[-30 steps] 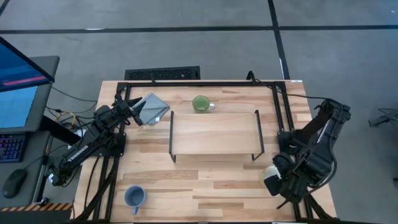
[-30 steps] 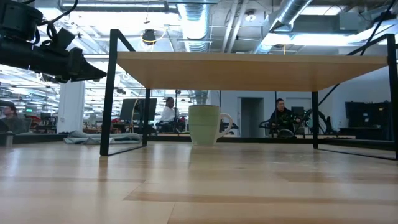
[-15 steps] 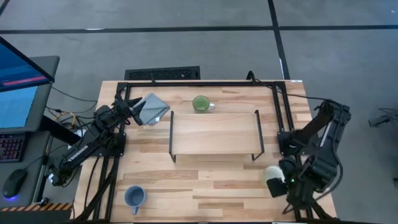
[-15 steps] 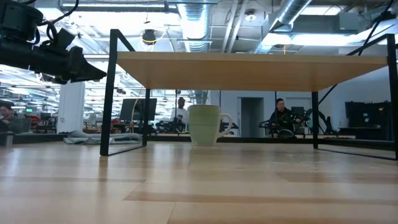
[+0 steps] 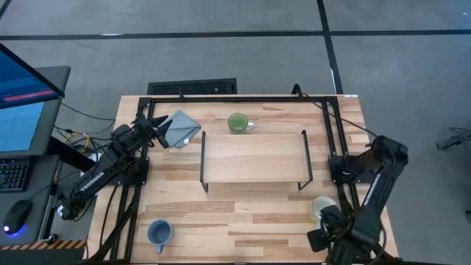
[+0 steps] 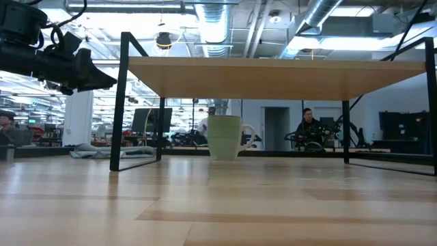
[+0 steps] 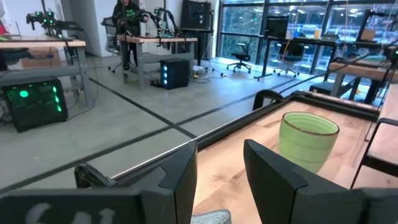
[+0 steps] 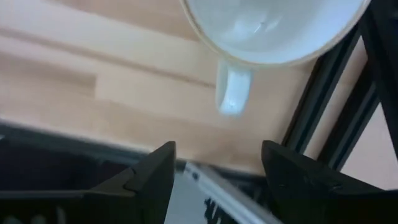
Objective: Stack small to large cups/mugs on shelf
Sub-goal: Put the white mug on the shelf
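- Nothing had been stacked: the shelf [image 5: 254, 156] stood bare in the middle of the surface [image 5: 221, 206], with no mug on its board.
- The green mug [image 5: 238, 122] sat upright on the surface just behind the shelf, its handle pointing toward the right arm's side.
- The blue mug [image 5: 159, 232] stood alone near the front edge on the left side, well apart from both arms.
- The white mug [image 5: 321, 207] rested at the front right, beside the black frame rail.
- The right end effector [image 8: 214, 171] hung just in front of the white mug with its fingers spread wide, holding nothing; by my guess this mug was its target.
- The left end effector [image 7: 217, 168] waited at the back left over the grey cloth [image 5: 179, 128], fingers partly apart and empty.
- All three placements looked left to do.
- From above, the right arm covered its own fingers and part of the white mug.
- The right wrist view cut off most of that mug and showed only the rim and handle.
- From table height, only the green mug showed, and the shelf top was hidden.
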Controlling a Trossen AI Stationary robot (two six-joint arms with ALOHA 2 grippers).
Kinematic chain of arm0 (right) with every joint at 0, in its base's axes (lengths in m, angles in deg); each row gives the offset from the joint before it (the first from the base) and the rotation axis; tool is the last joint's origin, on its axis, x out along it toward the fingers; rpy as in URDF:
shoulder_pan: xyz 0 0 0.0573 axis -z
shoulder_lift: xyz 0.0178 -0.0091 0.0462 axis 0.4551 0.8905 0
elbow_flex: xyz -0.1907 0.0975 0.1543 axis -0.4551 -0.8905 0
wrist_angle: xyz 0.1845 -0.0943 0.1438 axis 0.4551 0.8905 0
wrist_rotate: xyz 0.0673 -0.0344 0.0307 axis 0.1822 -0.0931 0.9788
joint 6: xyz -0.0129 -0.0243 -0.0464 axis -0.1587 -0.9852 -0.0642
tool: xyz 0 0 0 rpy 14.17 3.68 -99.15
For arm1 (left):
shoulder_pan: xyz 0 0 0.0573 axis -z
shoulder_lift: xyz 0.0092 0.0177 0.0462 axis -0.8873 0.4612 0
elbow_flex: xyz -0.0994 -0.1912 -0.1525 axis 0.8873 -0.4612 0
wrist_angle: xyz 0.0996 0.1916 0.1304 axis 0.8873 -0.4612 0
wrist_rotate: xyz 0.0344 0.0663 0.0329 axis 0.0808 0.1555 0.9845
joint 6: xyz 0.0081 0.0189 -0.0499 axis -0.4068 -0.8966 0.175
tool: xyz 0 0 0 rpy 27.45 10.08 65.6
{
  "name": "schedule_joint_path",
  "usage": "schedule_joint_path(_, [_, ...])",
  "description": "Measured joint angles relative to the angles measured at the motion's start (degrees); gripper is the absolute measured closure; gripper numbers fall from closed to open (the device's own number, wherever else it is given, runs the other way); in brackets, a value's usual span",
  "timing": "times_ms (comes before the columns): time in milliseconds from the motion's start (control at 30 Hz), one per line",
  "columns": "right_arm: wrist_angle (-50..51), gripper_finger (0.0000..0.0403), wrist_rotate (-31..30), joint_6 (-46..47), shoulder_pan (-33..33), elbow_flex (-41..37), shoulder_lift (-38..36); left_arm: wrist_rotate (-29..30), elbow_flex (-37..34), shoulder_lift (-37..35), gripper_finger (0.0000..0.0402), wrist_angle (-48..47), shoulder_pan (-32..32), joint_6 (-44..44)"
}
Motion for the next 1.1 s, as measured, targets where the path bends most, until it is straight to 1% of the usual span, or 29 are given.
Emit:
schedule_joint_path(133, [4.64, 0.0143, 0.41, 0.45, 0.41, -0.02, 3.03, -0.01, 0.0, 0.0, 0.0277, 0.0, 0.02, 1.45])
schedule_joint_path(200, [5.4, 0.0143, 0.54, 0.48, 0.67, -0.02, 3.71, -0.02, 0.0, 0.0, 0.0277, 0.0, 0.0, 2.15])
schedule_joint_path(400, [4.94, 0.0143, 0.2, 0.98, 0.69, -0.02, 4.27, -0.02, -0.01, 0.0, 0.0277, -0.09, 0.02, 4.1])
schedule_joint_path(967, [4.27, 0.0143, 0.02, 1.03, 1.71, -0.02, 4.23, -0.04, -0.02, 0.0, 0.0277, -0.13, 0.0, 4.17])
schedule_joint_path(1100, [2.81, 0.0143, 0.04, 1.03, 1.71, -2.11, 4.21, -0.04, -0.02, 0.0, 0.0277, -0.13, 0.02, 4.17])
